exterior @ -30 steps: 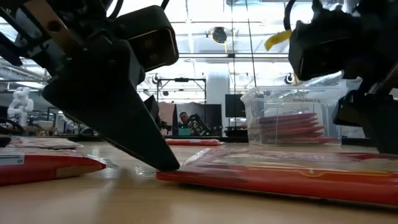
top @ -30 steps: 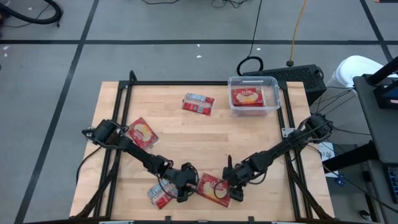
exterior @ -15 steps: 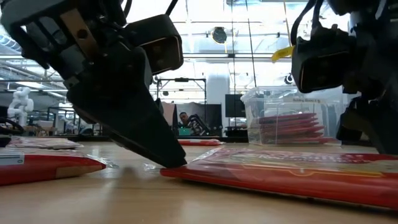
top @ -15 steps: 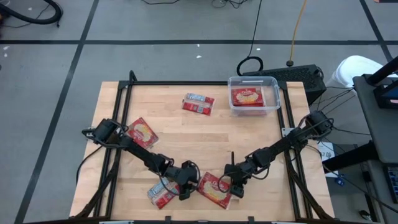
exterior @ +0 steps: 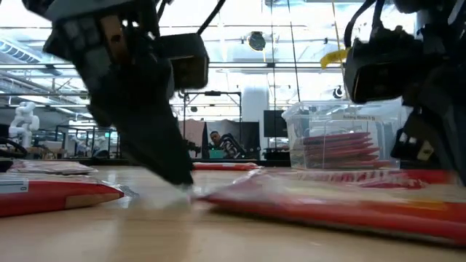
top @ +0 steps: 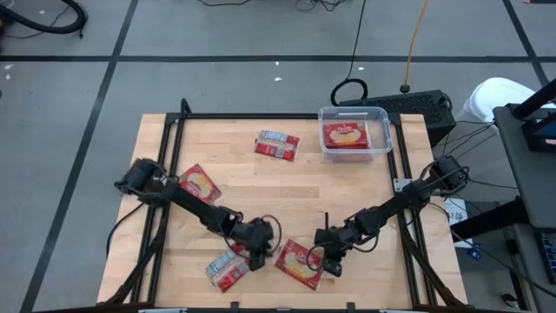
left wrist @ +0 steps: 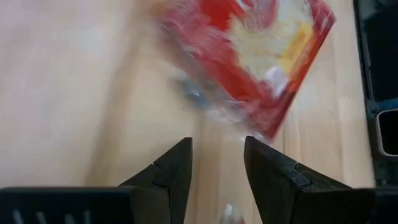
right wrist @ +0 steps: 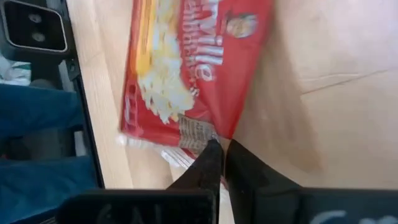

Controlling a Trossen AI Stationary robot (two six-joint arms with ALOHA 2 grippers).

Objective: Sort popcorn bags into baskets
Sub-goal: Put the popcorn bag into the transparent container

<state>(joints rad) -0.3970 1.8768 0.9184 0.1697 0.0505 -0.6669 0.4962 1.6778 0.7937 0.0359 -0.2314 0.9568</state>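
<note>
Wooden table [top: 252, 178], grey taped floor [top: 217, 83]

Left gripper [top: 257, 253] part-open; right gripper [top: 331, 264] closed.

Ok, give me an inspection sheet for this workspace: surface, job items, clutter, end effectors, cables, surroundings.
Surface: wooden table in a black frame.
Job's things: clear tub at the far right corner, holding popcorn bags; loose bags at far centre, left, near left and near centre.
Clutter: nothing seen.
End effectors: right end effector shut on the near-centre bag's edge; left end effector beside that bag, fingers apart, holding nothing.
Cables: black and yellow leads on the floor beyond the table.
Surroundings: grey floor; lab room behind.
</note>
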